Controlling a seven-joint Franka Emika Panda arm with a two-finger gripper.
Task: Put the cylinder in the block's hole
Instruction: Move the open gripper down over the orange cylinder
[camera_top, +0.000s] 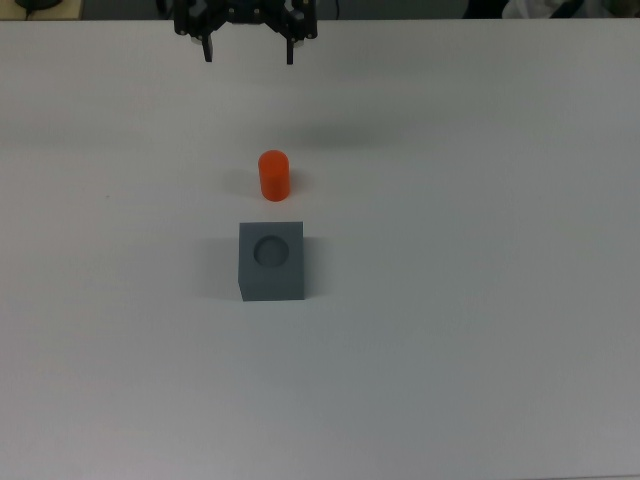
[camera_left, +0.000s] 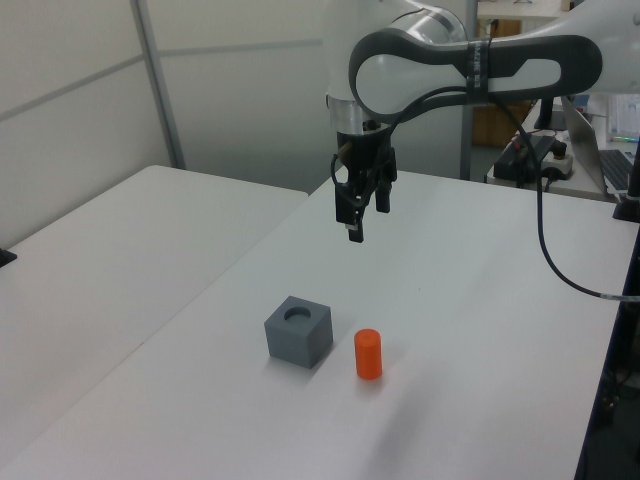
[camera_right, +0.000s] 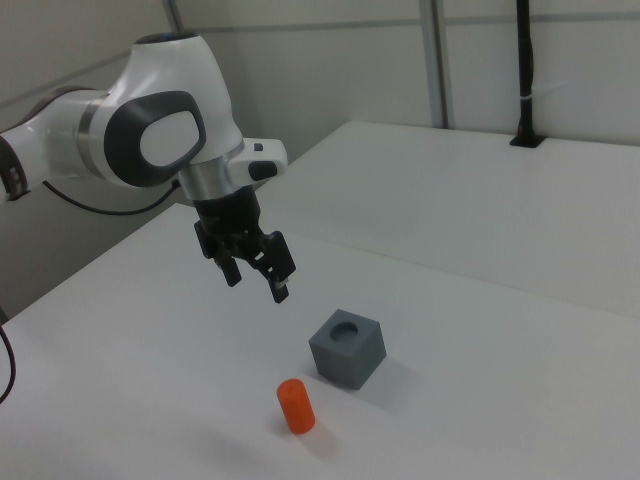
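Standing upright, cylinder (camera_top: 274, 175) well apart from raised, spread-fingered hand (camera_top: 249, 52).

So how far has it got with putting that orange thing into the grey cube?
Nothing looks done yet. The cylinder stands upright on the table, beside the block and not touching it, and the block's hole is empty. The gripper hangs open in the air above the table, holding nothing. Everything is left: reach down, grasp the cylinder, carry it over and lower it into the hole.
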